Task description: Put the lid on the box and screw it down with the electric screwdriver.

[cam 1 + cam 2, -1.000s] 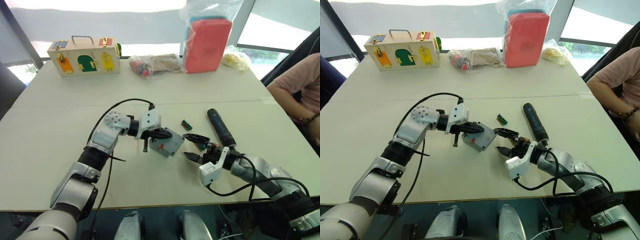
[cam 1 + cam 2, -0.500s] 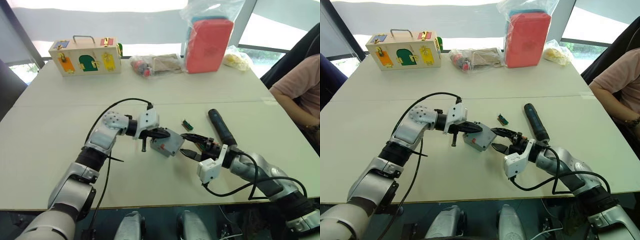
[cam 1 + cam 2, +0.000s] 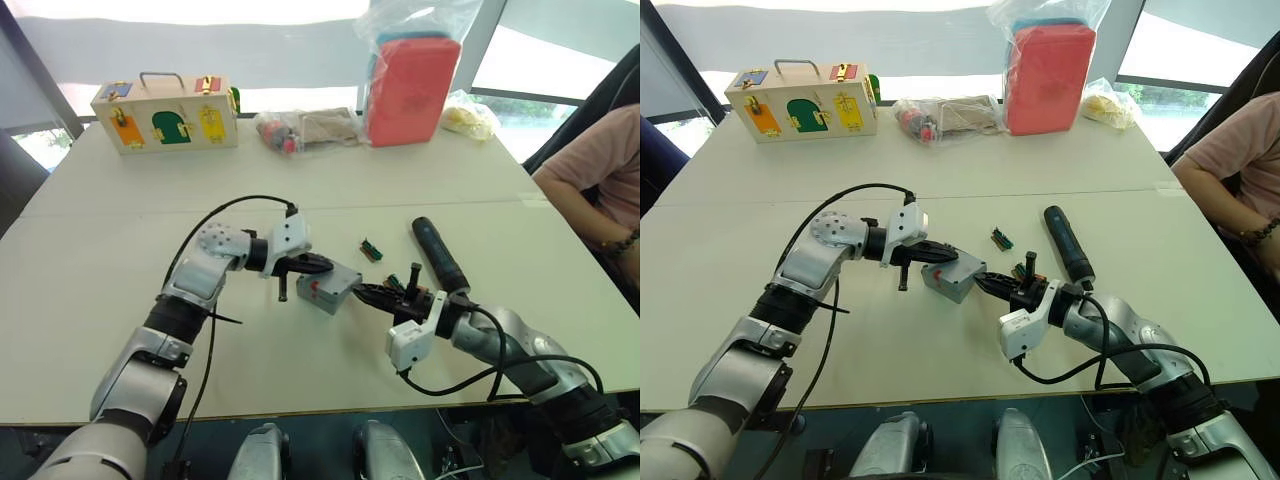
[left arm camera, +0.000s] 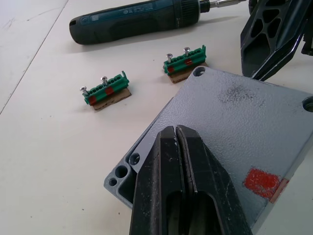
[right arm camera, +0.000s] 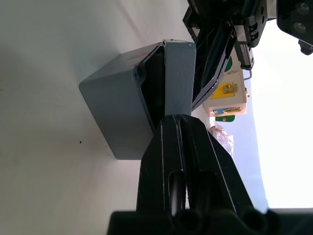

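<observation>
The lid (image 4: 230,122) sits skewed on the box (image 5: 115,105), mid-worktop (image 3: 120,250). Both closed claws press it, the left (image 4: 176,134) on its top and the right at its edge, gripping nothing. Nudge it square so all 4 corners align.

Daylight entered from the windows (image 3: 540,60) on the far side, overexposed to white. The table (image 3: 100,250) was evenly and brightly lit, with soft, faint shadows. In the right wrist view the close gripper fingers (image 5: 186,161) appeared dark and slightly soft.
</observation>
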`<state>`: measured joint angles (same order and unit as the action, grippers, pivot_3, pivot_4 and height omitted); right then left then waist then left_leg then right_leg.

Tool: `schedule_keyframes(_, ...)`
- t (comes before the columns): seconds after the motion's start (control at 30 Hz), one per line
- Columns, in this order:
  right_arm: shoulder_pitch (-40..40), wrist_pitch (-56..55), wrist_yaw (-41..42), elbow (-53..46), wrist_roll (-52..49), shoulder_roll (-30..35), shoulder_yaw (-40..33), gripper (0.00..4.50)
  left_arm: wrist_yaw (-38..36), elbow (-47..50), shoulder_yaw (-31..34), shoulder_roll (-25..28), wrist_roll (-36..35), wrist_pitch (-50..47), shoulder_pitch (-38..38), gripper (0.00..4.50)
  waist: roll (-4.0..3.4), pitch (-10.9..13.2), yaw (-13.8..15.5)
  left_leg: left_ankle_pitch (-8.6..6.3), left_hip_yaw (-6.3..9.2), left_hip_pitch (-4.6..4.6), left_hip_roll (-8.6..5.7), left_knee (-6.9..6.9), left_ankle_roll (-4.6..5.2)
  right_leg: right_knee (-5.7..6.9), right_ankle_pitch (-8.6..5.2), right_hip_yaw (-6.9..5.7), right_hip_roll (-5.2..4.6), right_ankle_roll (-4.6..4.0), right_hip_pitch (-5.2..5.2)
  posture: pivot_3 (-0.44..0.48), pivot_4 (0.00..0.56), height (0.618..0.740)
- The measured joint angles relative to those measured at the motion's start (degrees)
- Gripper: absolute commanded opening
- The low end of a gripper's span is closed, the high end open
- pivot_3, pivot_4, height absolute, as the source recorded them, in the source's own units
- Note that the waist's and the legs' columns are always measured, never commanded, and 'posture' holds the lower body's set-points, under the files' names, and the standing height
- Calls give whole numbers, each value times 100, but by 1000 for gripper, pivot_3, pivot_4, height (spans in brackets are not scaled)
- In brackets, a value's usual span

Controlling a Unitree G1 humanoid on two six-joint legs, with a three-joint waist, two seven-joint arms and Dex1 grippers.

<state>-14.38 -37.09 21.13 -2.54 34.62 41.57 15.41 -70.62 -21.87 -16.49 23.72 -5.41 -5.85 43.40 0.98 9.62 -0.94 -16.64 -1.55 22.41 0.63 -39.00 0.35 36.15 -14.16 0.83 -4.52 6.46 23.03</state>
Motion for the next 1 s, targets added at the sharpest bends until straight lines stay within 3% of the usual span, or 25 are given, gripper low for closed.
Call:
schedule_keyframes(0.27, 49, 85, 109, 1, 54, -2, 0, 109, -12, 81, -6, -15, -1, -15, -26, 0, 0, 0, 11, 0, 0, 0, 0, 0, 0, 0, 0, 0, 0, 0, 0, 0, 150, 730)
schedule_keyframes(0.37, 105, 146, 177, 1, 6, -2, 0, 879, -14, 135, -12, -14, -1, -16, -49, 0, 0, 0, 18, 0, 0, 0, 0, 0, 0, 0, 0, 0, -1, -1, 0, 0, 150, 730)
schedule_keyframes(0.57, 191, 179, 168, -23, 118, -15, -1, 3260, -12, 167, -8, -3, 0, -41, -61, 0, 0, 0, 14, 0, 0, 1, 0, 1, 0, -1, -1, 0, -1, -1, 0, 0, 150, 730)
schedule_keyframes(0.97, 187, 383, -247, -240, 503, -291, -12, 3260, -31, 219, -12, -10, -8, -52, -70, 0, 1, 1, 39, 0, -1, 3, -6, 0, 0, -2, -2, 0, -9, -3, 0, 0, 150, 730)
schedule_keyframes(1.0, 185, 395, -247, -240, 518, -314, -6, 3053, -31, 220, -12, -11, -8, -55, -70, 0, 1, 1, 37, 0, -1, 3, -6, 0, 0, -2, -2, 0, -9, -3, 0, 0, 150, 730)
